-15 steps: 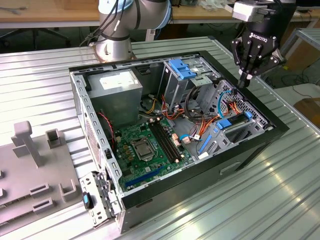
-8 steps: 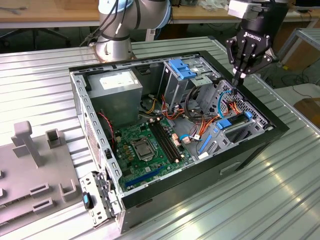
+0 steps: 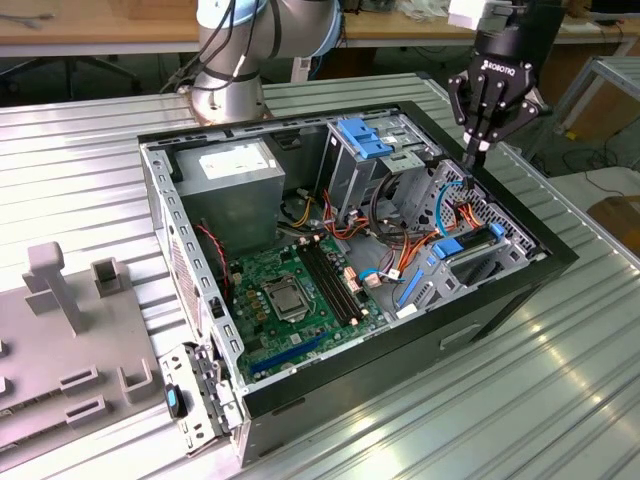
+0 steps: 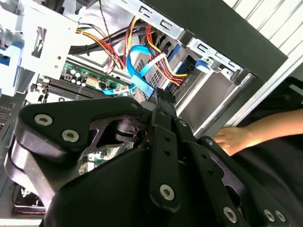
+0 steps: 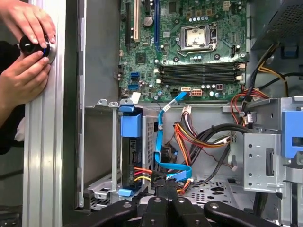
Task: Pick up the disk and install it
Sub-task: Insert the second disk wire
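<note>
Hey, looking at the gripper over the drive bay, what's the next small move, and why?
Probably a small sideways shift toward the case wall. In the first wrist view the gripper hangs over the blue cable and wires, while the disk stands on edge in its bay beside them.

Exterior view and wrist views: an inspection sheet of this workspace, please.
Surface: ribbed metal table, with the open computer case lying on it.
Job's things: disk, blue-railed, seated in its bay by the case wall, wires plugged in.
Clutter: grey fixture plate at the exterior view's left.
Grippers: tool shut, nothing seen held, tips over the cables beside the disk.
Cables: blue ribbon cable and coloured wire bundles, loose inside the case.
Surroundings: a person's hands on a knob at the table rail; wooden benches behind.
</note>
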### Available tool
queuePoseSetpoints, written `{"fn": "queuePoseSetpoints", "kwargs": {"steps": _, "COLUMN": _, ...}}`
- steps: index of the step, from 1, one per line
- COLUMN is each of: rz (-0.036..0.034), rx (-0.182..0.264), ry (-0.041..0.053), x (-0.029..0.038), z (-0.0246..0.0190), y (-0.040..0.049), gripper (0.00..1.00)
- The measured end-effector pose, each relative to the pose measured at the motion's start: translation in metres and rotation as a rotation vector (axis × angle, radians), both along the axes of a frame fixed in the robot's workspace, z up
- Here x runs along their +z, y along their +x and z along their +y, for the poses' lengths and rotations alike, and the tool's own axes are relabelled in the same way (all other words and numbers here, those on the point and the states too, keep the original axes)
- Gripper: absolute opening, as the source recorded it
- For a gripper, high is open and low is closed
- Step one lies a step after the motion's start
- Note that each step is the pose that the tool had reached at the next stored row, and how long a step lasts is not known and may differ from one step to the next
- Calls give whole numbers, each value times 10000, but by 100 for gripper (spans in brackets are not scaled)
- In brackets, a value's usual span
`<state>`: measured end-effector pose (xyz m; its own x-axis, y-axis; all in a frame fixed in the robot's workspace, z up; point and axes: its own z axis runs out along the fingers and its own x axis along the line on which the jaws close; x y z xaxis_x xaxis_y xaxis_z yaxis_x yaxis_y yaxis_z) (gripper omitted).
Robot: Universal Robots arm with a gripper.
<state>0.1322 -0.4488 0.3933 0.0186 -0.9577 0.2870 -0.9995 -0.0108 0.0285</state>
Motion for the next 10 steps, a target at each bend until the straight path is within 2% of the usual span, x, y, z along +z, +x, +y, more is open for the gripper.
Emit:
{"fn": "queuePoseSetpoints", "kwargs": {"steps": 1, "rz": 0, "rx": 2, "ry": -142, "x": -11, "z": 41, "y": 0, "gripper": 11}}
{"fn": "queuePoseSetpoints", "kwargs": {"steps": 3, "rz": 0, "rx": 17, "ry": -331, "x": -31, "z": 68, "y": 0, "gripper": 11}}
{"fn": "queuePoseSetpoints", "kwargs": {"steps": 5, "rz": 0, "rx": 42, "ry": -693, "x": -50, "z": 81, "y": 0, "gripper": 11}}
{"fn": "queuePoseSetpoints", "kwargs": {"steps": 6, "rz": 0, "rx": 48, "ry": -799, "x": -57, "z": 83, "y": 0, "gripper": 11}}
{"fn": "queuePoseSetpoints", "kwargs": {"steps": 7, "rz": 0, "rx": 50, "ry": -863, "x": -61, "z": 84, "y": 0, "gripper": 11}}
{"fn": "queuePoseSetpoints", "kwargs": {"steps": 8, "rz": 0, "rx": 57, "ry": -979, "x": -68, "z": 86, "y": 0, "gripper": 11}}
{"fn": "queuePoseSetpoints", "kwargs": {"steps": 10, "rz": 0, "rx": 70, "ry": -1068, "x": -73, "z": 87, "y": 0, "gripper": 11}}
